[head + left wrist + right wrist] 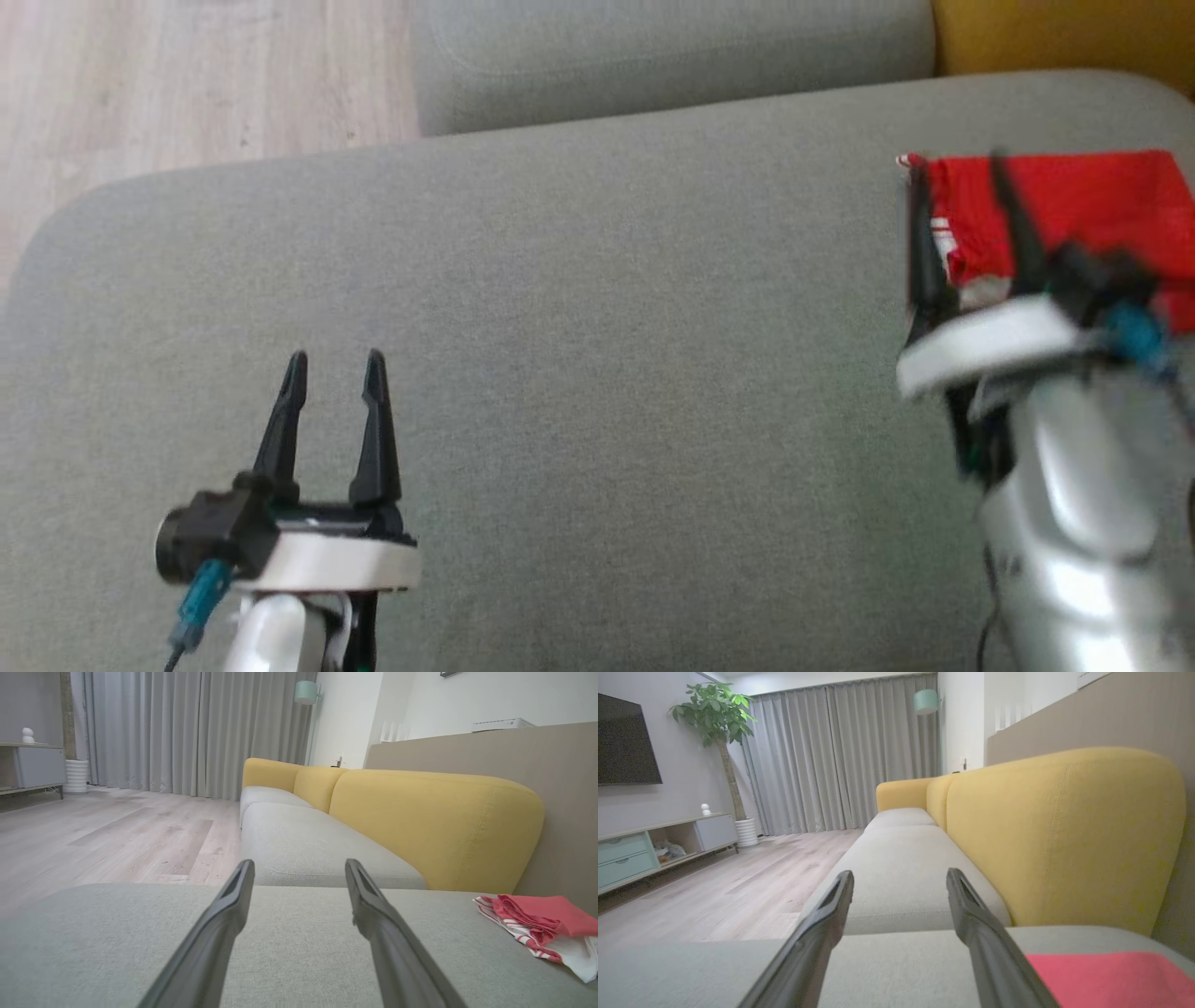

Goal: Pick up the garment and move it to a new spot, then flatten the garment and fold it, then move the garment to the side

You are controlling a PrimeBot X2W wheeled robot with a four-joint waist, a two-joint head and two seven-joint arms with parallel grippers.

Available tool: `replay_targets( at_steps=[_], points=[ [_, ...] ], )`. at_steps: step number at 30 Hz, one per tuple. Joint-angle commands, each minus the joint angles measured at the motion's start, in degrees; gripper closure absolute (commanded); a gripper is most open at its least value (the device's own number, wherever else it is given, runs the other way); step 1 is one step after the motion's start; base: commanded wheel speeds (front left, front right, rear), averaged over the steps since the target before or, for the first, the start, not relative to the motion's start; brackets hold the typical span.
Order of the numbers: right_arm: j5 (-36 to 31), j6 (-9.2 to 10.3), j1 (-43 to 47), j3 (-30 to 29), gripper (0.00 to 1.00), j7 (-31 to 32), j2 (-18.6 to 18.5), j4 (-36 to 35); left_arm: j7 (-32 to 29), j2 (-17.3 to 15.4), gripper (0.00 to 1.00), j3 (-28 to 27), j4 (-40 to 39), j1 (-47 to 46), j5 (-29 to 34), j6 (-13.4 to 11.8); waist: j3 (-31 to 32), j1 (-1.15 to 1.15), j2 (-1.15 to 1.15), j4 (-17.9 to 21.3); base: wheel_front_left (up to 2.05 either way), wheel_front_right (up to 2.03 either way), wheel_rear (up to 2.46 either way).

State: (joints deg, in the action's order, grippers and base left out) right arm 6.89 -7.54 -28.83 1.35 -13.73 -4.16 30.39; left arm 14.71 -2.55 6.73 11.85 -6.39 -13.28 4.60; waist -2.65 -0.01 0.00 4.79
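Folded red-and-white garment (1083, 196) lies at seat cushion (597, 327) right end, by yellow backrest (1064, 33); I judge it set aside. Right gripper (960, 170) above its edge, jaws wide, holding nothing. Left gripper (336, 360) wide too, still moving over the cushion's left front.

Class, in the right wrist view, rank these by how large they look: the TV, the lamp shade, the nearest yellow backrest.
1. backrest, though nearness to the camera inflates it
2. TV, partly cut off
3. lamp shade
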Motion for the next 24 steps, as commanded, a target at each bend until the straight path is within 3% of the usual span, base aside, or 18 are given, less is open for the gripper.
replay_targets(
  at_steps=[1, 9, 14, 24],
  points=[
    [0.66, 0.05, 0.38, 1.34, 0.0, -0.77, 0.49, -2.45, 0.29, -0.33, 0.0, -2.43, -2.28, -0.97, -0.5, -0.25, 0.56, 0.01, 0.0, -0.36, 0.0, 0.0, 0.0],
    [8.98, 0.05, 14.73, 5.82, 0.0, -1.24, 1.26, -8.47, 0.29, -0.33, 0.0, -1.86, -2.24, 2.13, -2.56, -0.73, 1.72, 0.01, 0.0, -1.68, 0.0, 0.0, 0.0],
    [7.68, 0.05, 16.63, 7.43, 0.0, -1.26, 1.27, -11.2, 0.29, -0.33, 0.0, -2.79, -1.59, 2.9, -2.74, -3.18, 1.6, 0.01, 0.0, -1.6, 0.0, 0.0, 0.0],
    [7.84, 0.05, 16.84, 7.98, 0.0, -1.26, 1.27, -12.26, 0.29, -0.33, 0.0, -3.68, -2.11, 2.4, -3.78, -4.5, 1.45, 0.01, 0.0, -1.49, 0.0, 0.0, 0.0]
  ],
)
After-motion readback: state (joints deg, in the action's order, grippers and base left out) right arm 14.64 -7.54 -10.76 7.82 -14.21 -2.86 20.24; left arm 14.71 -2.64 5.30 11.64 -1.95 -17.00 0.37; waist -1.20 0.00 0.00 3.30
